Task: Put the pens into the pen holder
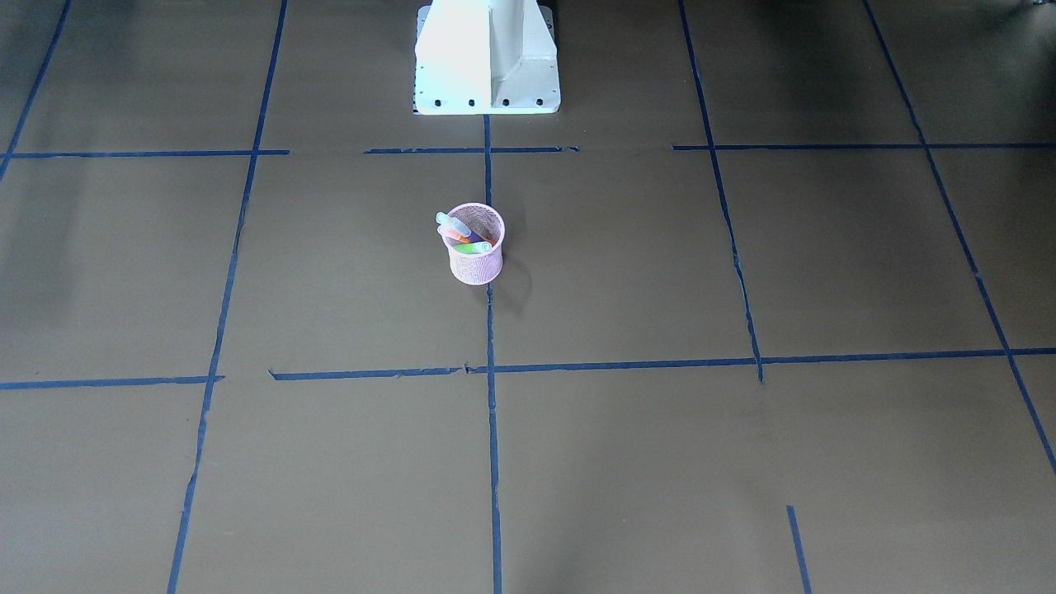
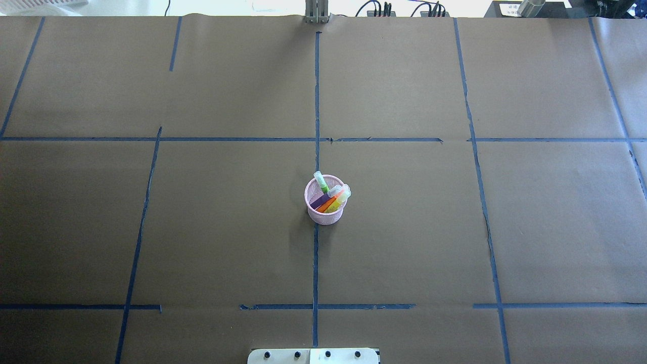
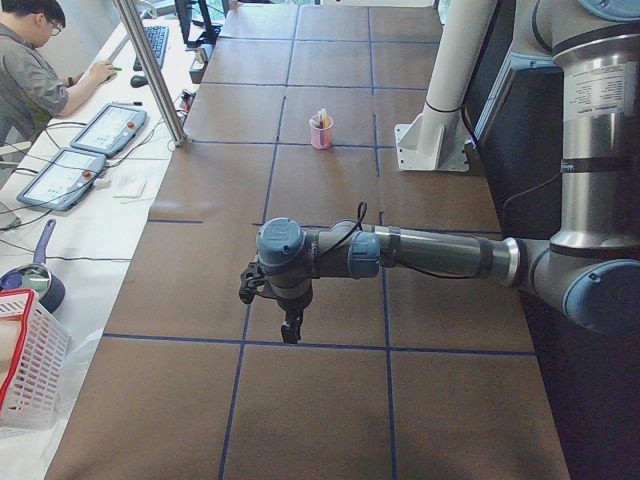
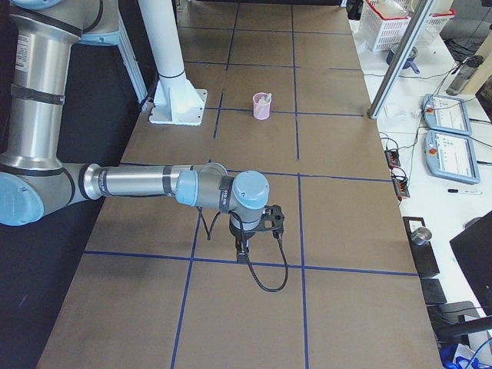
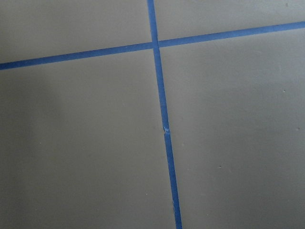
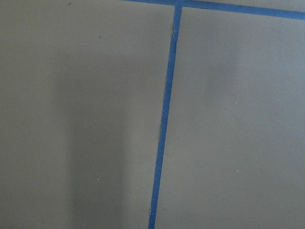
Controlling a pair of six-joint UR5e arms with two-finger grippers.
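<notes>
The brown paper-covered table (image 6: 248, 124) fills the whole view. A blue tape line (image 6: 164, 119) runs from near to far a little right of the middle, leaning slightly rightward as it goes away. At the far end it meets a second blue strip (image 6: 238, 8), which crosses toward the right and drops a little as it goes. Left of the long line lies a soft, darker shadow (image 6: 95, 143). The paper to the right is lighter, with a few tiny specks.
</notes>
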